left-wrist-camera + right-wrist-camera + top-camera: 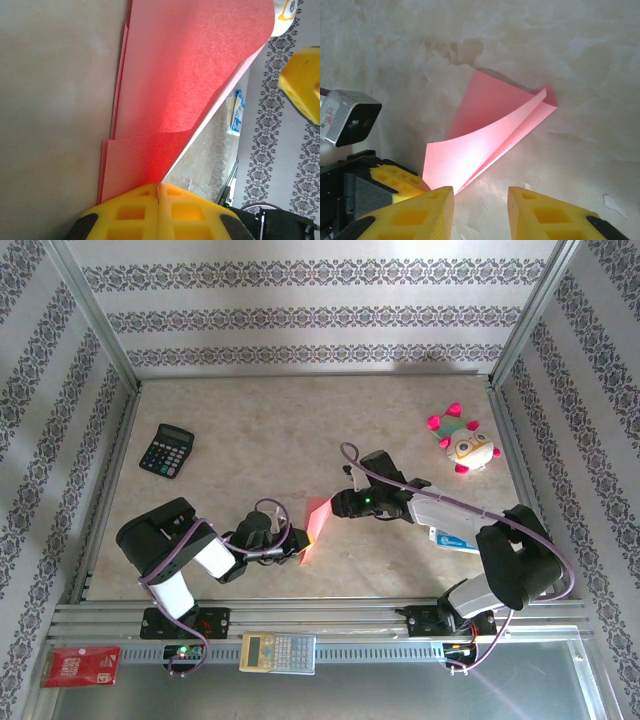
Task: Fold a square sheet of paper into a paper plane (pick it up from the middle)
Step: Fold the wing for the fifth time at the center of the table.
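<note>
The salmon-pink sheet of paper lies mid-table, folded into a layered wedge that tapers to a point at its near end. In the right wrist view one flap of the paper curls up off the layers below. My left gripper is shut on the near edge of that raised flap; its yellow fingertips meet on the paper. My right gripper hovers just beyond the sheet. It stands open over bare table beside the paper's near corner, with nothing between its fingers.
A black calculator sits at the far left and a pink-and-white plush toy at the far right. A blue-and-white card lies under the right arm. A red card and a second calculator rest on the front rail.
</note>
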